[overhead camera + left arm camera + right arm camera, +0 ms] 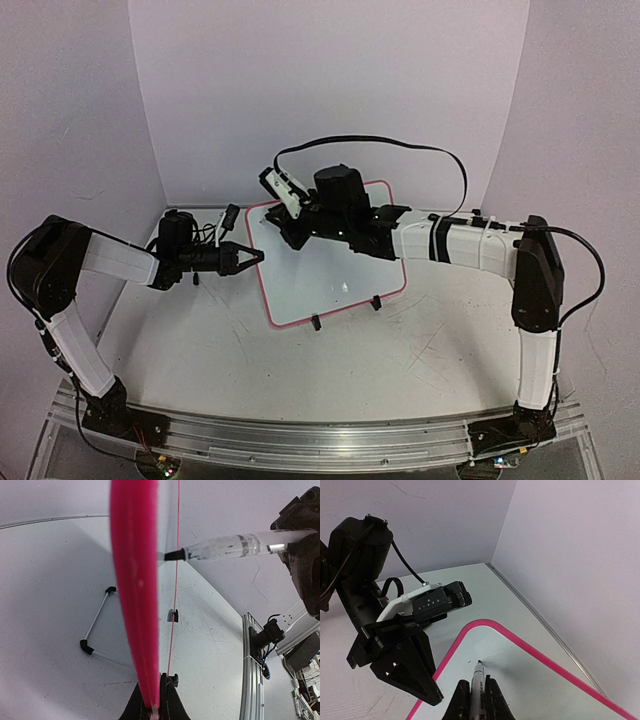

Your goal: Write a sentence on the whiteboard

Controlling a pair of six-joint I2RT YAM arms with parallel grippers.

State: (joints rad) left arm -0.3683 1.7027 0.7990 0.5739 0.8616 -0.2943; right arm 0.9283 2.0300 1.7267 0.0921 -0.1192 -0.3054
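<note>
Two closed grips to note; at the left gripper (156,690), clamped tight across the pink rim (135,580) of the whiteboard (330,280), with that rim running straight ahead from between the pads (170,702) and filling the middle of the wrist view; taken at the board's left edge, partway along it, as seen from above; beyond those fingers and to their right, propped up on the grey table (400,370), with two black clip feet (315,322) along the near edge; at the right gripper (478,692), pinched shut around a marker (478,677), clear-barrelled and smudged dark, pointing forward out of the jaws; just ahead of the right fingertips (462,700), black tip down at the white face, close inside the rounded corner of the rim; cannot tell whether touching outright or just above; beside the tip, a small dark speck (469,660) on the board; left of the right fingers and very near, the left gripper's black body, reaching in to the same edge; both grips near each other, yet apart.
</note>
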